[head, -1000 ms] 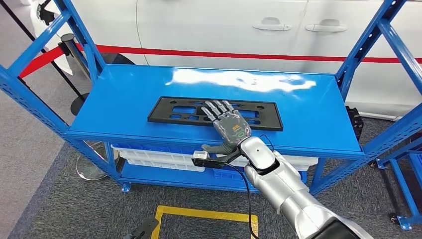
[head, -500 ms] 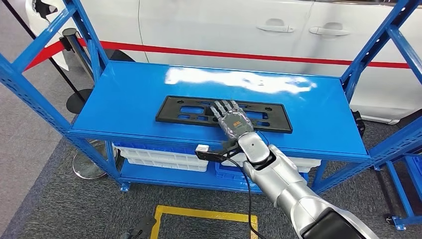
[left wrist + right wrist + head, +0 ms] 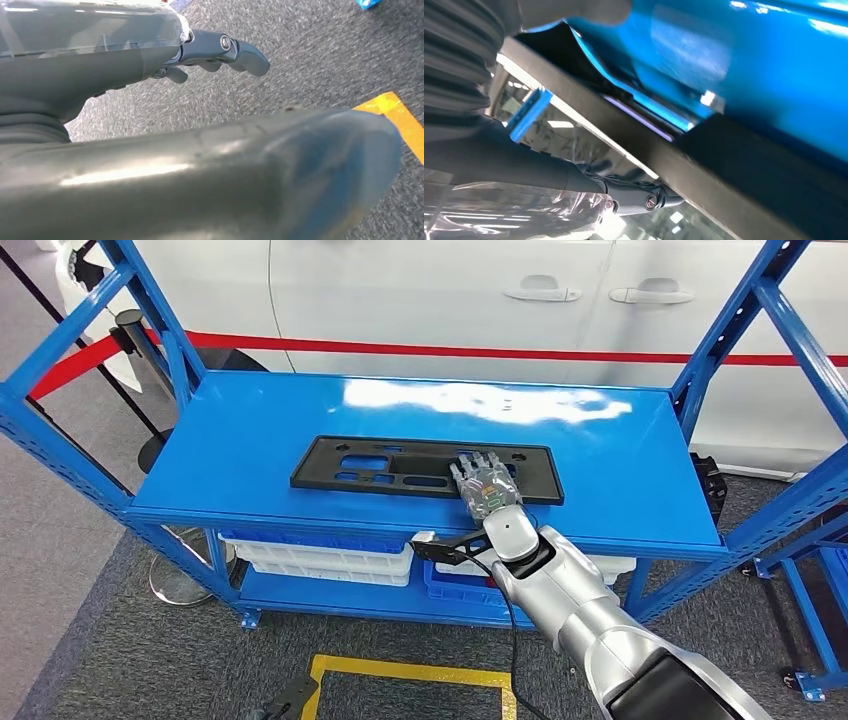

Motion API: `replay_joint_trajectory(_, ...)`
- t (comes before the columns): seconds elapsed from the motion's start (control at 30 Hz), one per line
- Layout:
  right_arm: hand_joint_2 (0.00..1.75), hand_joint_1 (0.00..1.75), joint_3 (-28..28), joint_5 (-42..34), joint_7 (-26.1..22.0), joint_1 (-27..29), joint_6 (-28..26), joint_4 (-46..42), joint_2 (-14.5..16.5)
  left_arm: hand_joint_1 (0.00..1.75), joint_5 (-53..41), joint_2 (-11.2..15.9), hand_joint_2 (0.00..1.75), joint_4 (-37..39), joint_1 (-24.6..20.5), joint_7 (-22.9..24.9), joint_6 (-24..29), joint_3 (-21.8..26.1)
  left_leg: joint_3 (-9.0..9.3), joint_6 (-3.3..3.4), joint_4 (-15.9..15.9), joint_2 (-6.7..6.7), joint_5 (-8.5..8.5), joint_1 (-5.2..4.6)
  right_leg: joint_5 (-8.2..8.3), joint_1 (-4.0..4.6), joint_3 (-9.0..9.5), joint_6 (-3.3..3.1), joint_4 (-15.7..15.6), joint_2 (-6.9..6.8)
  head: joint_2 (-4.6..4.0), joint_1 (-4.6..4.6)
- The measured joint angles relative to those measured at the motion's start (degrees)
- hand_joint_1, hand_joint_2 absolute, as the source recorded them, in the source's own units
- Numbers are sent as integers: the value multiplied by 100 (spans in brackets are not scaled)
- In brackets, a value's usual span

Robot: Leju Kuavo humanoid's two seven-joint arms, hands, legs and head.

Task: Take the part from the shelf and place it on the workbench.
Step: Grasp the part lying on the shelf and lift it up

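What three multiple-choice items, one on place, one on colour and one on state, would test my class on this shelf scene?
1. Where does the black part lie?
A. on the blue shelf's top
B. on the floor
C. in a white bin

2. What colour is the barrier belt in front of the white car?
A. green
B. red
C. yellow

3. What is the right hand doing?
A. hanging by the floor
B. lifting the part high
C. resting on the part

Key: 1 A, the part lies flat on the blue shelf. 2 B, a red barrier belt runs in front of the doors. 3 C, the hand lies over the part's near right edge.
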Motion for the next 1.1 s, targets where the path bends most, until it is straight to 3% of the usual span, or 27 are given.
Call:
replay_joint_trajectory(0.03, 175, 163, -1, -16, 30, 3, -12, 11, 0, 0, 1, 0, 0, 0, 3, 1, 1, 0, 14, -3, -42, 1, 95, 0, -7, 2, 2, 0, 11, 3, 0, 0)
replay_joint_trajectory(0.07, 175, 164, -1, -29, 48, 1, -28, 18, 1, 0, 2, 1, 0, 0, 3, -1, 2, 0, 133, 0, -298, 3, 281, 1, -20, 2, 7, 5, 27, 9, 0, 0)
replay_joint_trajectory(0.1, 175, 165, -2, -43, 59, -3, -45, 21, 3, 0, 2, 1, 0, 0, -1, -4, 3, 0, 317, 11, -699, 6, 493, 2, -41, 0, 13, 17, 51, 15, 0, 0)
replay_joint_trajectory(0.17, 175, 167, -6, -63, 65, -19, -75, 22, 9, 0, 2, 2, 0, 0, -12, -14, 5, 0, 630, 46, -1334, 4, 710, -8, -82, 13, 0, 57, 106, 26, 0, 0)
replay_joint_trajectory(0.2, 175, 167, -10, -71, 68, -28, -90, 24, 10, 0, 2, 1, 0, 1, -14, -19, 5, 0, 697, 69, -1476, 0, 720, -15, -92, 21, -14, 80, 127, 31, 0, 1)
replay_joint_trajectory(0.33, 175, 169, -27, -98, 67, -56, -159, 28, 5, 0, 1, 3, 0, 2, -11, -31, 6, 2, 734, 189, -1552, -2, 724, -13, -170, 22, -63, 172, 224, 36, 0, 2)
replay_joint_trajectory(0.4, 175, 173, -32, -107, 58, -66, -179, 29, -1, 0, 0, 2, 0, 2, -24, -37, 5, 1, 749, 241, -1579, 8, 738, 5, -460, -2, -290, 233, 719, 23, 0, 2)
replay_joint_trajectory(0.47, 175, 175, -33, -112, 49, -64, -187, 32, -2, 0, -1, 2, 0, 2, -28, -40, 4, 0, 750, 261, -1580, 14, 734, 5, -779, -24, -673, 276, 1484, 8, 0, 2)
replay_joint_trajectory(0.5, 175, 175, -33, -113, 40, -58, -192, 35, -3, 0, -1, 2, 0, 2, -27, -40, 4, 0, 754, 264, -1579, 14, 731, 5, -823, -33, -805, 285, 1723, 3, 0, 2)
replay_joint_trajectory(0.53, 175, 175, -33, -114, 32, -55, -204, 38, -3, 0, -1, 2, 0, 2, -26, -40, 4, 0, 761, 264, -1578, 10, 727, 5, -756, -39, -841, 285, 1756, 0, 0, 2)
replay_joint_trajectory(0.57, 175, 175, -33, -114, 18, -56, -221, 39, -4, 0, -1, 2, 0, 2, -26, -39, 4, 0, 775, 260, -1578, 2, 720, 5, -578, -43, -752, 274, 1542, -1, 0, 2)
replay_joint_trajectory(0.63, 175, 175, -36, -120, -21, -64, -273, 41, -4, 0, 1, -1, 0, 2, -28, -33, 4, 1, 811, 237, -1578, -16, 698, -1, -162, -28, -361, 223, 732, 1, 0, 2)
replay_joint_trajectory(0.7, 175, 175, -47, -172, -90, -67, -355, 41, -3, 0, 7, -5, 0, 2, -30, -28, 8, 2, 824, 192, -1576, -24, 680, -14, 3, 8, -102, 177, 187, 6, 0, 2)
replay_joint_trajectory(0.8, 175, 175, -129, -363, -238, -55, -505, 36, 2, 0, 29, -11, 0, 2, -26, -25, 19, 2, 832, 100, -1602, -26, 669, -10, 1, 18, -60, 121, 76, 7, 0, 2)
replay_joint_trajectory(0.87, 175, 175, -198, -432, -288, -62, -545, 29, 8, 0, 39, -15, 0, 2, -23, -21, 26, 2, 759, 56, -1398, -17, 507, -10, 28, -15, -21, 54, 12, -9, 0, 1)
replay_joint_trajectory(0.97, 175, 175, -229, -455, -302, -40, -552, 27, 11, 0, 44, -14, 0, 2, -15, -19, 30, 2, 284, 15, -327, -4, -23, 0, 36, -16, -6, 5, -12, -26, 0, 0)
replay_joint_trajectory(1.0, 175, 175, -231, -460, -305, -28, -555, 27, 11, 0, 45, -13, 0, 2, -7, -17, 30, 2, 141, 2, -30, -4, -110, 2, 34, -11, -7, 3, -8, -27, 0, 0)
replay_joint_trajectory(1.03, 175, 175, -239, -486, -323, -20, -565, 27, 11, 0, 49, -13, 0, 2, 0, -16, 30, 2, 91, -5, 60, -3, -82, 3, 32, -8, -7, 2, -2, -24, 0, 0)
replay_joint_trajectory(1.07, 175, 175, -262, -548, -366, -16, -588, 26, 11, 0, 52, -13, 0, 2, 3, -15, 30, 2, 150, -7, -83, -1, 55, 4, 27, -9, -4, 5, 8, -21, 0, 0)
replay_joint_trajectory(1.1, 175, 175, -315, -682, -465, -15, -632, 20, 12, 0, 56, -13, 0, 2, 3, -16, 31, 2, 306, -4, -426, 2, 266, 8, 17, -12, -1, 12, 25, -16, 0, 0)
